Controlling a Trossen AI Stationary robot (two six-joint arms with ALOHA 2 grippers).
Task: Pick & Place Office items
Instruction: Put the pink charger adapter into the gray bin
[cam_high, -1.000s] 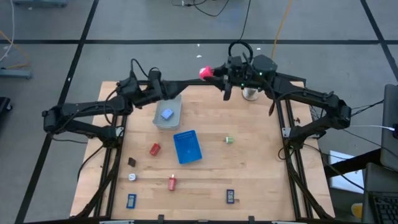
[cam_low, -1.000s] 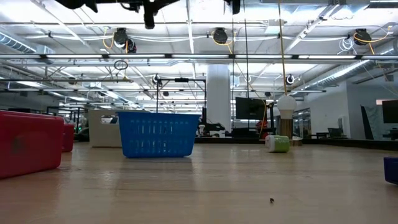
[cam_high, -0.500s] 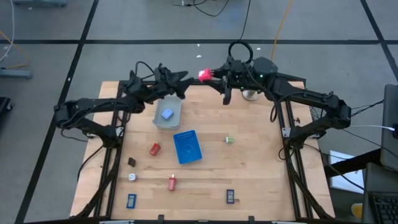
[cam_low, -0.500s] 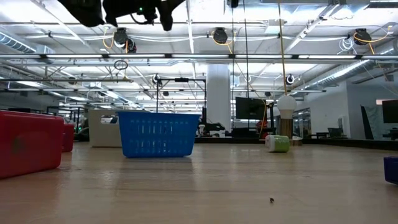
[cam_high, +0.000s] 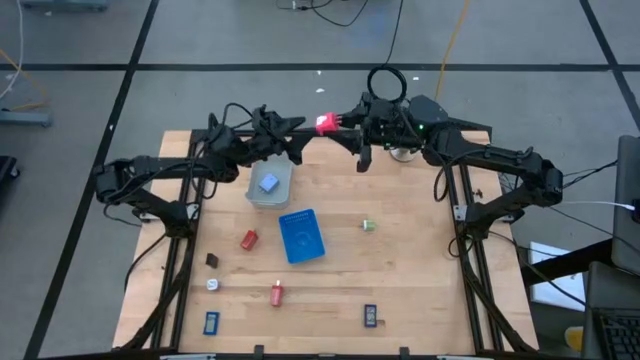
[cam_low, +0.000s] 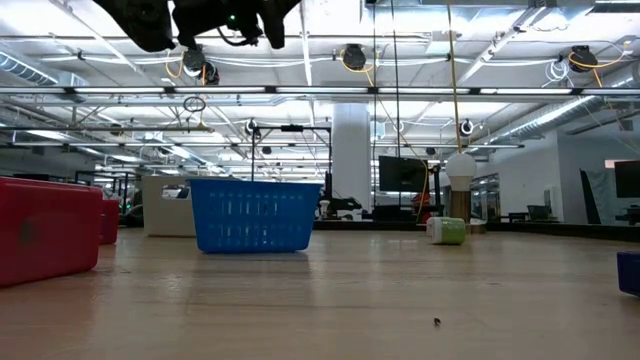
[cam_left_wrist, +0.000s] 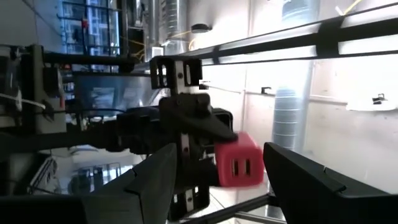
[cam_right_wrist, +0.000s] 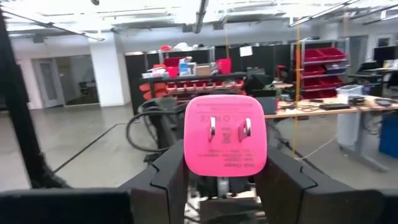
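Wooden surface (cam_high: 400, 270) carrying grey tray (cam_high: 283, 184), pale blue piece (cam_high: 267, 183) sitting inside. Am holding right claw (cam_high: 340, 121) clamped on pink plug cube (cam_high: 325, 123) above far edge; left claw (cam_high: 290, 148) gaping apart, facing it.

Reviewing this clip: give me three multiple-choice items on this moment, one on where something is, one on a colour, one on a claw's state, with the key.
1. Where is the pale blue piece?
A. in the grey tray
B. on the blue basket
C. at the table's front edge

2. What colour is the plug held up above the table's far edge?
A. green
B. pink
C. white

3. How does the right claw stand?
A. wide open and empty
B. out of sight
C. shut on the plug

Key:
1 A: the pale blue piece lies inside the grey tray.
2 B: the plug is pink.
3 C: the right claw clamps the plug between its fingers, facing the open left claw.
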